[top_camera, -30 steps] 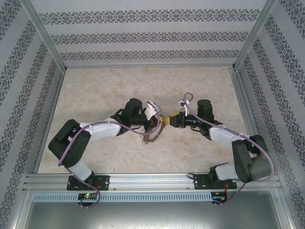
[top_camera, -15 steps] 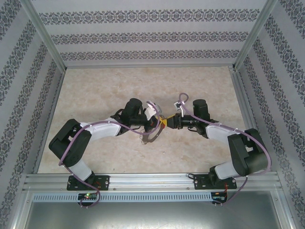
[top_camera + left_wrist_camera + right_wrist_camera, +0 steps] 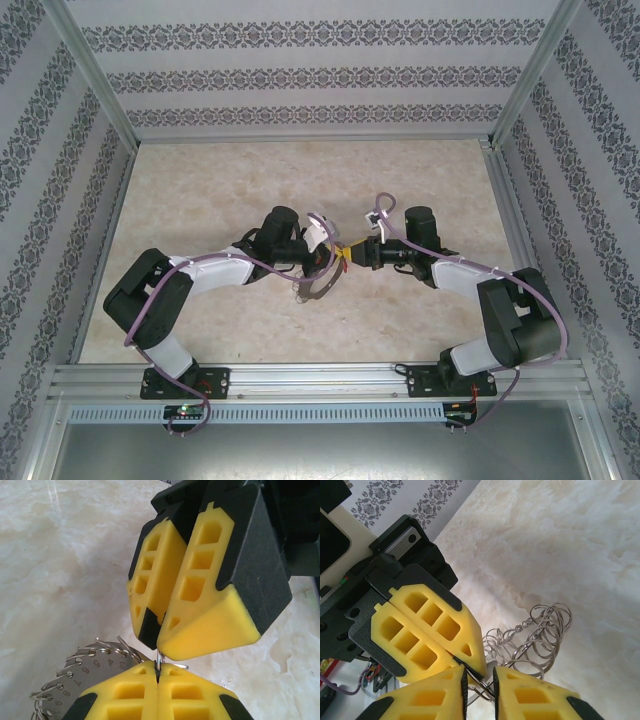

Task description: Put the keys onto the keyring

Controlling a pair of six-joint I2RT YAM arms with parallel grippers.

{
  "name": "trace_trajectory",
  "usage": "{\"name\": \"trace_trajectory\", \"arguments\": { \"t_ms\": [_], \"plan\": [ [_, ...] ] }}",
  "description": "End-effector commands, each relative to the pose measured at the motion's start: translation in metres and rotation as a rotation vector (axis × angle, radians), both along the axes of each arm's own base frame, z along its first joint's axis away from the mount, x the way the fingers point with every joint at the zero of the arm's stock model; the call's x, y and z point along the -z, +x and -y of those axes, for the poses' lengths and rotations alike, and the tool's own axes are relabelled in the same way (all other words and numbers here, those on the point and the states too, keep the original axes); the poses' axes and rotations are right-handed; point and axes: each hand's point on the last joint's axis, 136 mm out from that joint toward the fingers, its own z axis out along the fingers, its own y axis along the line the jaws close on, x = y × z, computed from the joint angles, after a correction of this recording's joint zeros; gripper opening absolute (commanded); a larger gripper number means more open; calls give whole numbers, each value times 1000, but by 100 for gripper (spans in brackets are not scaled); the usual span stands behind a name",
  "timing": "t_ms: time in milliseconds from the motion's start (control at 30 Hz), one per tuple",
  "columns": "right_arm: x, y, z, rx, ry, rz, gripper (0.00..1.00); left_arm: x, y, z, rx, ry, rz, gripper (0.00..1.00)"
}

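One keyring [image 3: 95, 665], mostly cut off and hidden behind two grippers: left gripper [image 3: 157, 674] jaws clamped on its wire; right gripper [image 3: 159, 647] jaws nearly together, grip unclear.

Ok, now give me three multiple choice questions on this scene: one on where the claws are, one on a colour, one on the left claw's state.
1. Where over the table do the left claw and the right claw meet?
A. the middle
B. the far left corner
C. the near right corner

2. What colour are the claw pads?
A. blue
B. yellow
C. white

3. How does the left claw stand to the keyring?
A. wide open, apart from it
B. open, ringed by it
C. shut on a thin wire at its edge

Answers:
1 A: in the top view the arms come tip to tip mid-table.
2 B: both wrist views show bright yellow pads.
3 C: its pads press together with a wire poking out between them.
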Motion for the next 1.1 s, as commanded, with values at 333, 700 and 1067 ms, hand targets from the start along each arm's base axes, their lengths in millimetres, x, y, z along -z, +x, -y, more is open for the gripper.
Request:
{"name": "trace_trajectory", "arguments": {
  "t_ms": [333, 700, 1067],
  "plan": [
    [-16, -3, 0, -21, 26, 61, 0, -20, 9, 6, 6, -40, 25, 0],
    [-21, -5, 4, 5, 4, 73, 0, -32, 15, -3, -42, 49, 22, 24],
    [-12, -2, 3, -4, -10, 48, 0, -52, 25, -27, -62, 98, -24, 45]
  ]
}}
